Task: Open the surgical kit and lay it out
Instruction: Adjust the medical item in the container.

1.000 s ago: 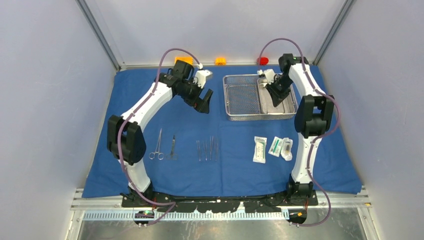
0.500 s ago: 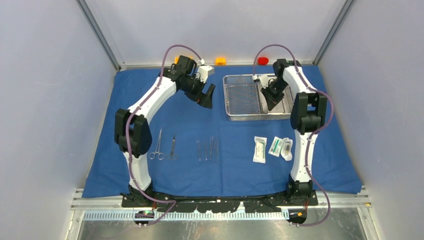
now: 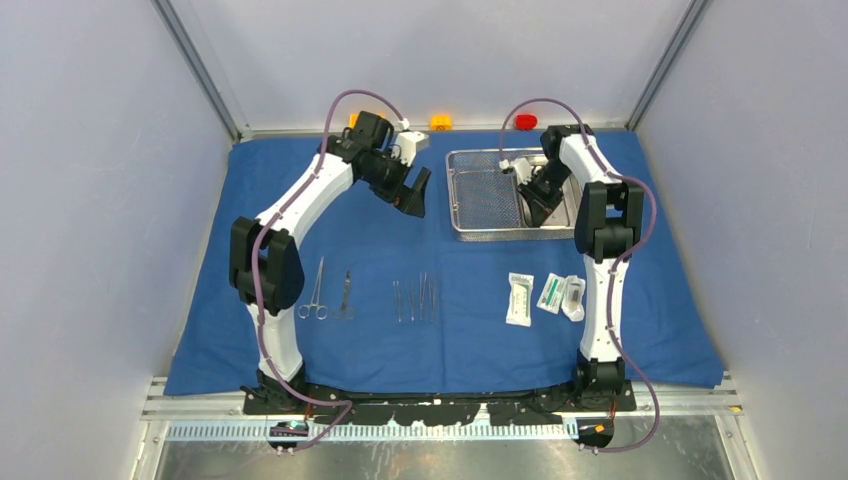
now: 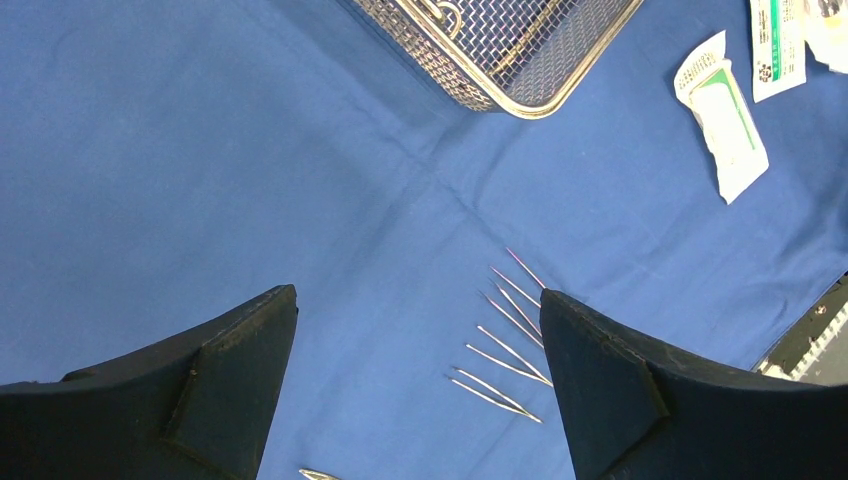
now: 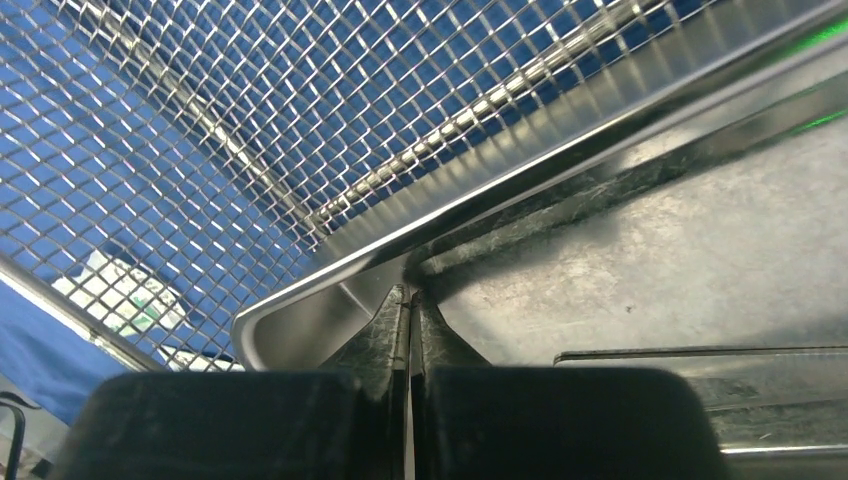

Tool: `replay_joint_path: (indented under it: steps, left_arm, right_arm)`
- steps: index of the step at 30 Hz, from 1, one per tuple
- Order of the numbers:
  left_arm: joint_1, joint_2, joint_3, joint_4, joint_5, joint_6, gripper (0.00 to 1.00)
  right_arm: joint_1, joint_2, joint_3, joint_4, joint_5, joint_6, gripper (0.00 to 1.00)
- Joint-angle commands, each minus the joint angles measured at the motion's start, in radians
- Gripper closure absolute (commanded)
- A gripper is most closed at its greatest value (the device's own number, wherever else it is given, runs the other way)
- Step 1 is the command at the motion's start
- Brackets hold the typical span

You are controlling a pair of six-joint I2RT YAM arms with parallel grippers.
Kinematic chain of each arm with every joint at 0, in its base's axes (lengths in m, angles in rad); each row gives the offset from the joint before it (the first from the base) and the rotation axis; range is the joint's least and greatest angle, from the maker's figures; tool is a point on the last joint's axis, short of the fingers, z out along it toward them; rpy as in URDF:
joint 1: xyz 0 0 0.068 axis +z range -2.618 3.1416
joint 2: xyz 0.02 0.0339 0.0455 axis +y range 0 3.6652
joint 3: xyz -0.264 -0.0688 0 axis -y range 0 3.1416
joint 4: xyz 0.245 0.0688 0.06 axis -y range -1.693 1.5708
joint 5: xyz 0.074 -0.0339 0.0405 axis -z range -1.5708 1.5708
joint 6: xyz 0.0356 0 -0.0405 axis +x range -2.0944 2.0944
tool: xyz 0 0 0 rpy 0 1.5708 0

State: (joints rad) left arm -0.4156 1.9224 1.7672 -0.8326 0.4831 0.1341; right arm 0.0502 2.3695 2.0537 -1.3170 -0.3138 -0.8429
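Right gripper is pinching, fingers pressed together, the rim of the steel tray lying inside the mesh basket just beyond them. The likely next move is lifting the tray clear of the mesh wall. Left gripper is hovering empty, fingers spread, with tweezers showing between them. The print on the packets is unreadable.

My left jaws gape over bare blue cloth, with the mesh basket ahead and slim instruments below. My right jaws, pressed together, are hemmed in by the steel tray wall.
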Motion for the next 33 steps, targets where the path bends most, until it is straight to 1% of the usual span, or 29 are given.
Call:
replay_joint_path:
  steps: [1,5,10,13,22,33]
  left_arm:
    - [0.011,-0.002,0.044,-0.003,0.023,-0.009,0.07]
    - [0.015,-0.004,0.044,-0.003,0.024,-0.015,0.07]
    - [0.017,-0.007,0.046,-0.002,0.03,-0.022,0.07]
    - [0.02,-0.012,0.043,-0.002,0.032,-0.029,0.08]
    - [0.023,-0.03,0.032,0.004,0.029,-0.037,0.08]
    - [0.024,-0.033,0.037,0.001,0.032,-0.041,0.08]
  right_arm:
    - [0.002,0.006,0.043,-0.061,-0.023,-0.064,1.0]
    - [0.005,0.022,0.034,-0.043,-0.001,-0.051,1.0]
    - [0.004,0.005,-0.038,0.105,0.067,0.014,1.0]
    - [0.004,-0.007,-0.054,0.169,0.106,0.047,1.0]
    - [0.004,-0.051,-0.04,0.262,0.145,0.079,1.0]
    - [0.003,-0.035,0.001,0.373,0.191,0.139,1.0]
